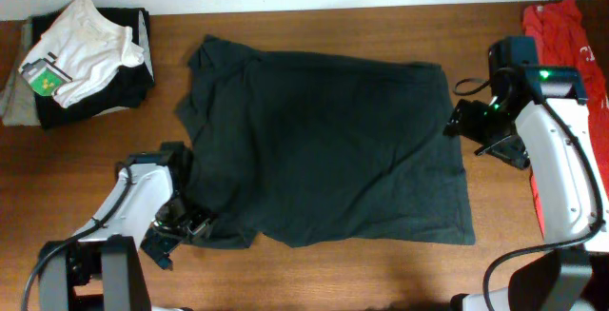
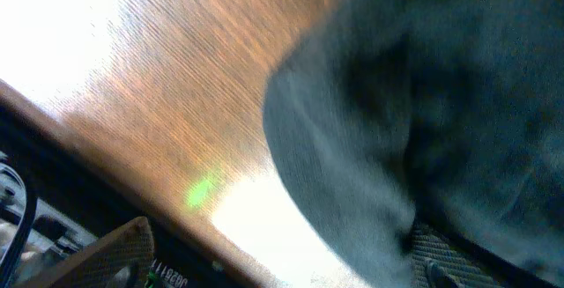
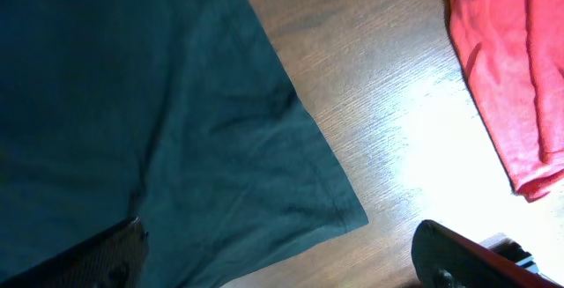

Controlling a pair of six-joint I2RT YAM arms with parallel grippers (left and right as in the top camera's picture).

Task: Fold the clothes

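Flat black shirt (image 3: 159,121); red shirt (image 3: 511,68) apart

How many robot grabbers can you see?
2. The left gripper is at the black shirt's lower-left corner; the right gripper is at its right edge, near the red shirt. None seem hidden.

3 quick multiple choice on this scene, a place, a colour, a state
1. Where is the red garment? A. far right edge of the table B. table centre C. front left corner
2. Colour of the top piece on the folded stack? A. white B. blue C. red
3. The right gripper is: A. shut on fabric B. shut, empty C. open
Answers: 1 A, it lies along the right edge; 2 A, the top piece is white; 3 C, its fingers stand wide apart over the black shirt corner.
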